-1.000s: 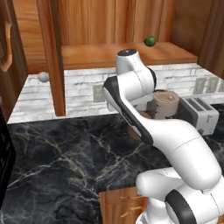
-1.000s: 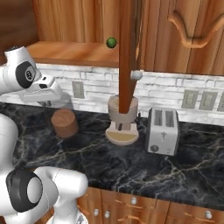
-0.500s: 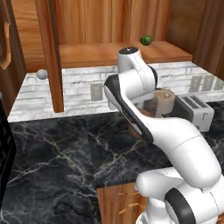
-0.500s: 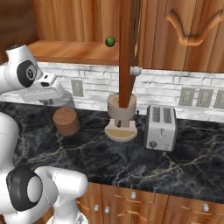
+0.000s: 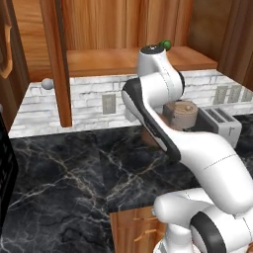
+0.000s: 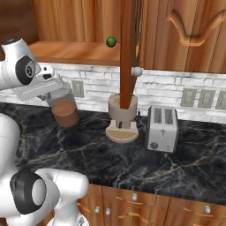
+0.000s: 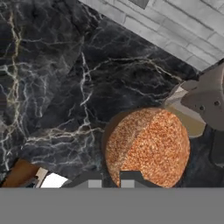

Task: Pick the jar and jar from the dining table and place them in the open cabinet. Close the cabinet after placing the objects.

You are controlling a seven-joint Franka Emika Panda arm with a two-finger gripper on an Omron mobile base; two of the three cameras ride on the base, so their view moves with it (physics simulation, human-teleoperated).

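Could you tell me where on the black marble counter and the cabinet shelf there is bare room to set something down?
The counter is bare right of the toaster and along the front edge. The cabinet shelf is bare left of the green ball. It is crowded by the backsplash: jar, round appliance, toaster.

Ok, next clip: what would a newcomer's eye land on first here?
Probably the terracotta-brown squat jar hanging just under the white arm's hand, above the black marble counter by the white brick wall. Next, the open orange-brown wooden cabinet above, with a small green ball on its shelf. Beside the jar stand a grey-brown round appliance and a silver toaster.
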